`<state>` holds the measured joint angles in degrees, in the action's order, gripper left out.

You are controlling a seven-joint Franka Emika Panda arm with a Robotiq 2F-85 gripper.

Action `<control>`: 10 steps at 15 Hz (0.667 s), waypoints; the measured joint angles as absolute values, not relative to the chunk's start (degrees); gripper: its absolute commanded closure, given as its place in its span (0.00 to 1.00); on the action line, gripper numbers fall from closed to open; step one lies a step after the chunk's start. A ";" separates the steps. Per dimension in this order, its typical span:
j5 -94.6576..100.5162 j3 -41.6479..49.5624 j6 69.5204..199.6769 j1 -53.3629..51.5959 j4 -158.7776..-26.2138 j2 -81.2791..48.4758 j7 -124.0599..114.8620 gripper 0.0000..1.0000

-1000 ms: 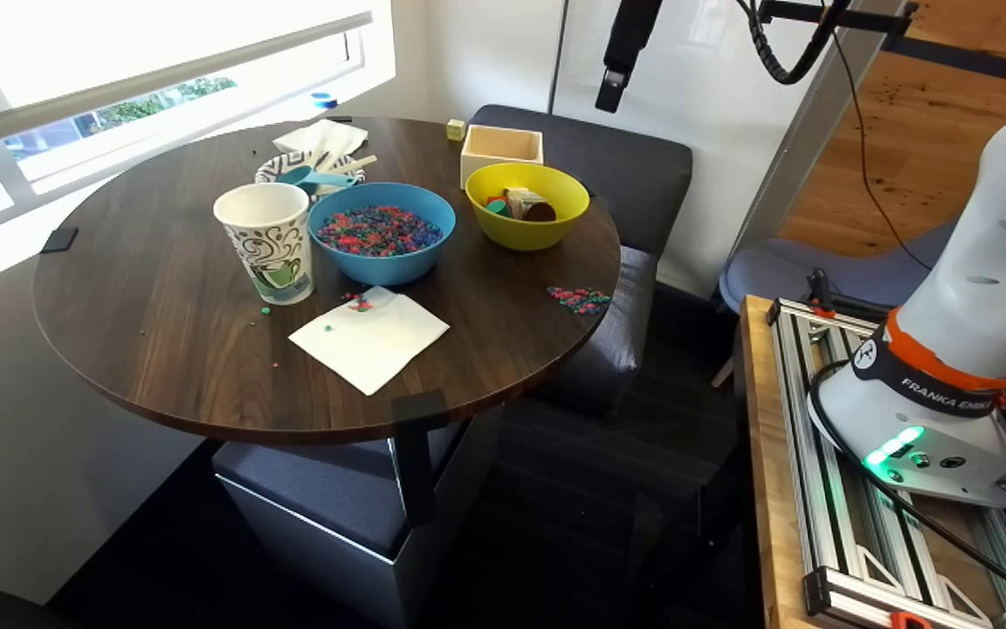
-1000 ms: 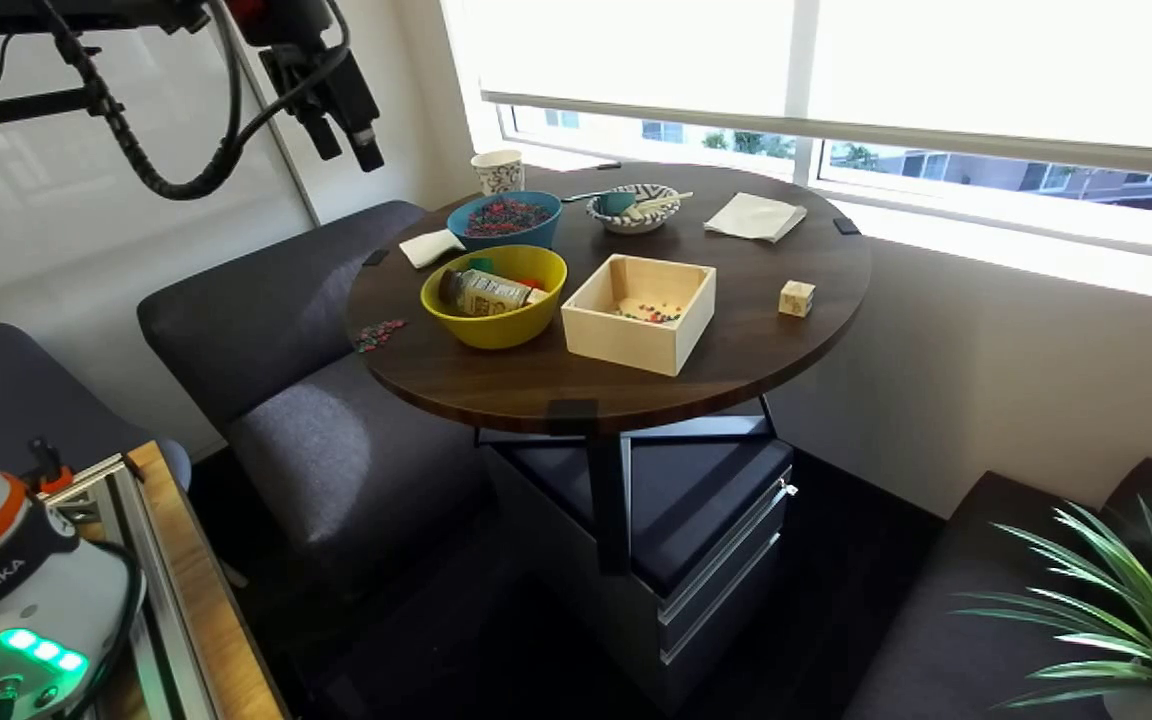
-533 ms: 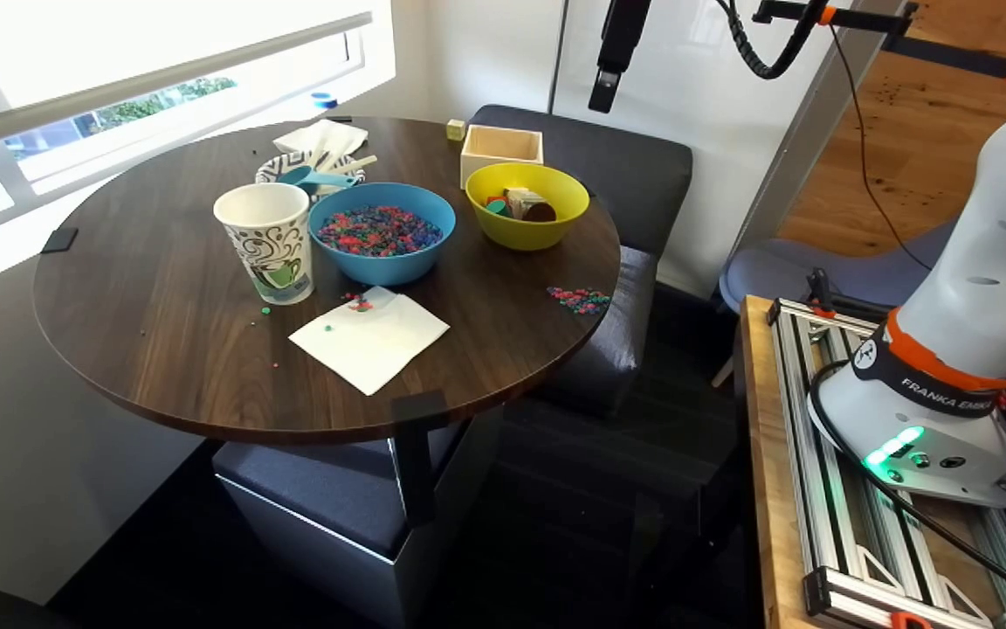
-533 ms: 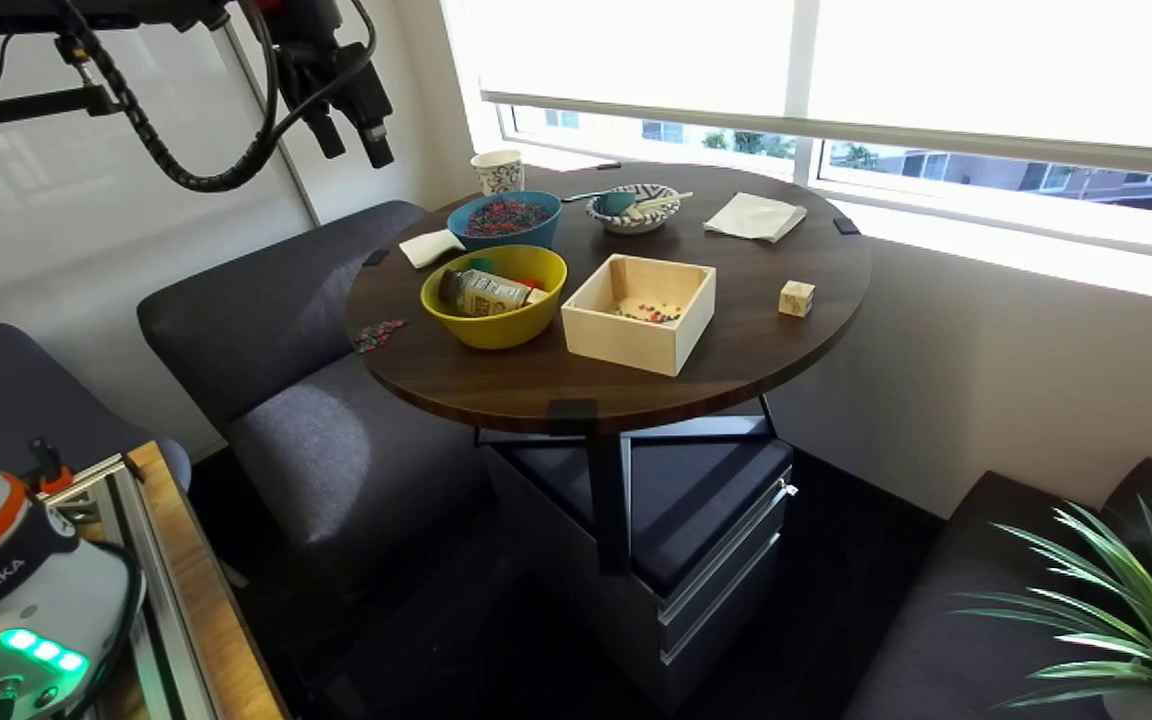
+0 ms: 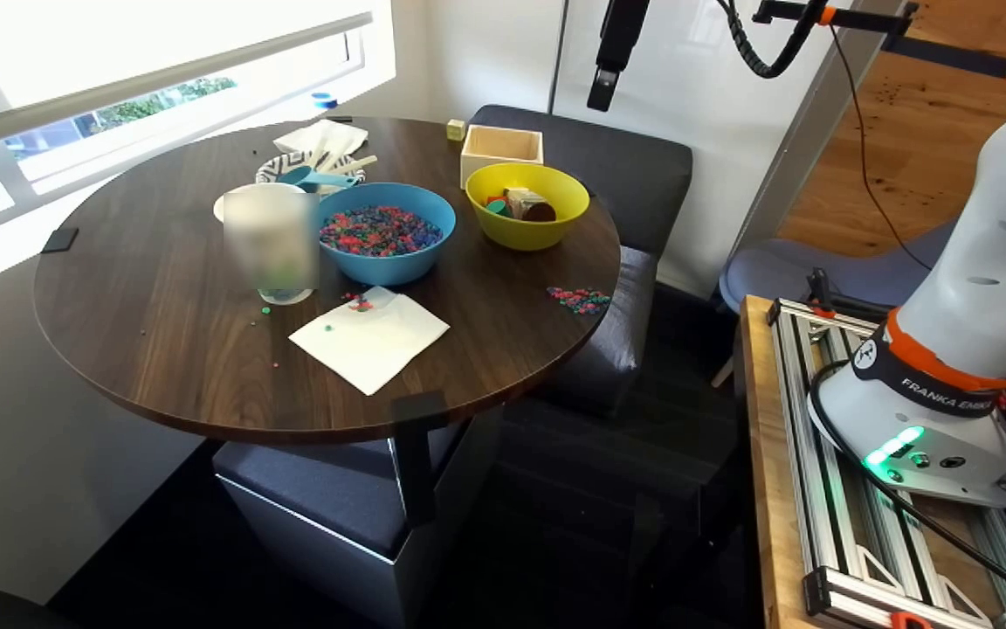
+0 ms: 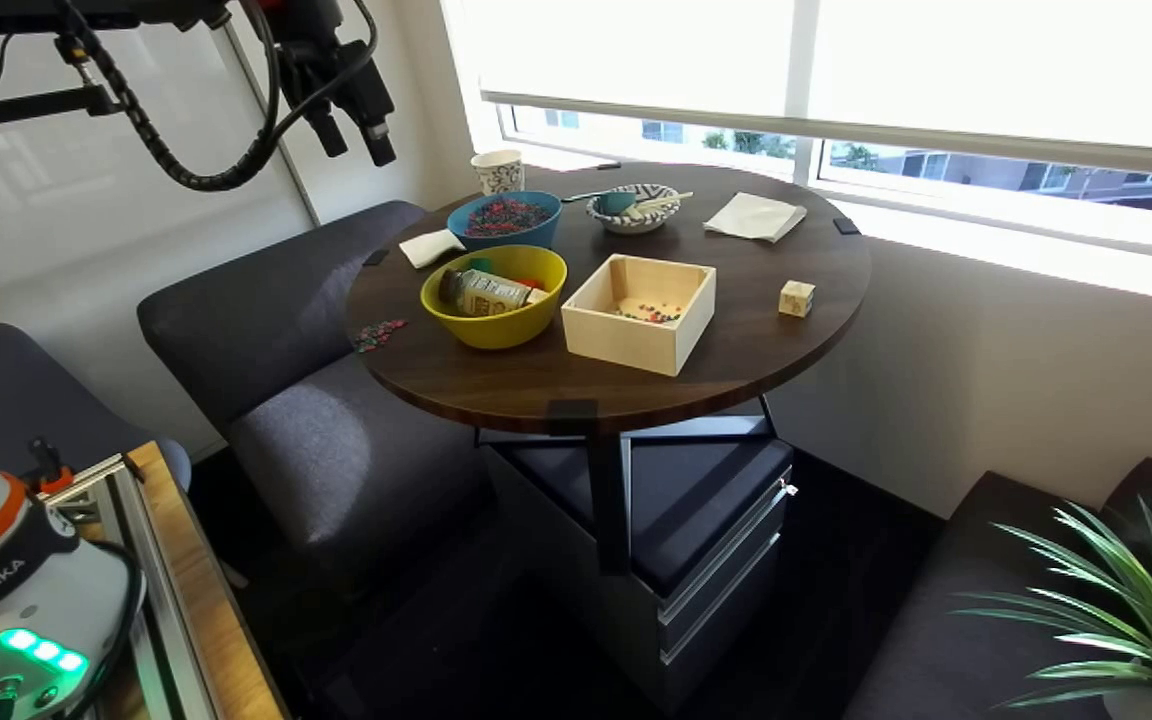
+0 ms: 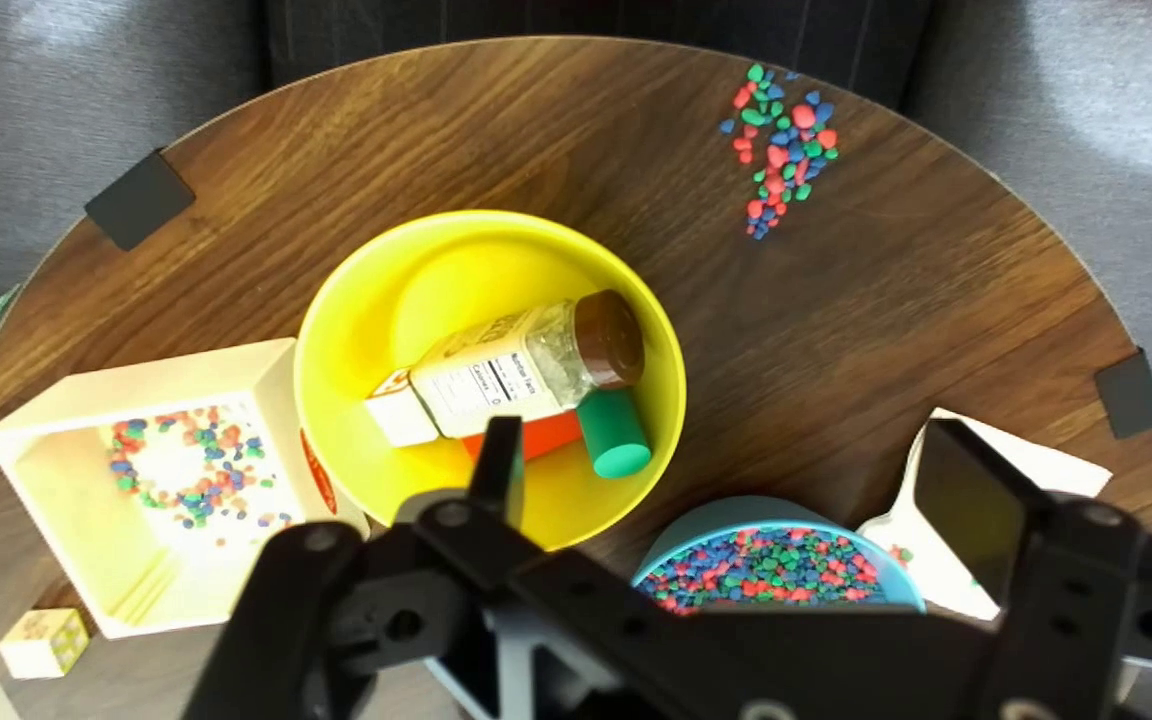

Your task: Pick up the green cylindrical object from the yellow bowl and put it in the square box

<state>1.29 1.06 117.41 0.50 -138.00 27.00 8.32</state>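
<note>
The green cylinder (image 7: pixel 613 435) lies in the yellow bowl (image 7: pixel 446 270), against its wall, beside a brown-capped jar (image 7: pixel 506 375) and a red piece (image 7: pixel 546 436). It also shows in both exterior views (image 5: pixel 497 208) (image 6: pixel 481 265). The square box (image 6: pixel 626 340) is pale wood with low walls and stands beside the yellow bowl. Small coloured bits lie on its floor. My gripper (image 7: pixel 736 490) is open and empty, its fingers wide apart. In an exterior view it hangs high above the table, pointing down (image 6: pixel 360 148). In the wrist view its left finger overlaps the bowl's lower part.
A blue bowl (image 5: pixel 389 273) of coloured bits stands next to the yellow bowl. A paper cup (image 6: pixel 499 172), a patterned bowl (image 6: pixel 634 222) with scoops, napkins (image 5: pixel 372 345), a wooden cube (image 6: pixel 796 298) and spilled bits (image 7: pixel 786 150) are on the round table.
My gripper moved a little, leftward in one exterior view and rightward in the other, then almost stopped. It stays open. The paper cup looks smeared now in an exterior view. The bowls and box have not moved.
</note>
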 measured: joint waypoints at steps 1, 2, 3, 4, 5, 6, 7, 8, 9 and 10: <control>1.37 1.14 117.85 0.56 -137.99 26.88 8.33 0.00; 1.49 1.26 118.23 0.70 -137.97 26.67 8.58 0.00; 1.73 1.45 118.67 0.80 -137.91 26.40 8.93 0.00; 1.87 1.72 118.84 0.82 -137.70 25.97 9.75 0.00; 1.89 1.99 118.84 0.83 -137.30 25.43 10.59 0.00; 1.89 2.14 118.84 0.83 -136.91 24.94 10.99 0.00; 1.90 2.20 118.84 0.83 -136.59 24.54 11.25 0.00; 1.90 2.20 118.84 0.83 -136.40 24.29 11.32 0.00; 1.90 2.20 118.84 0.82 -136.38 24.22 11.35 0.00; 1.90 2.20 118.84 0.83 -136.38 24.19 11.37 0.00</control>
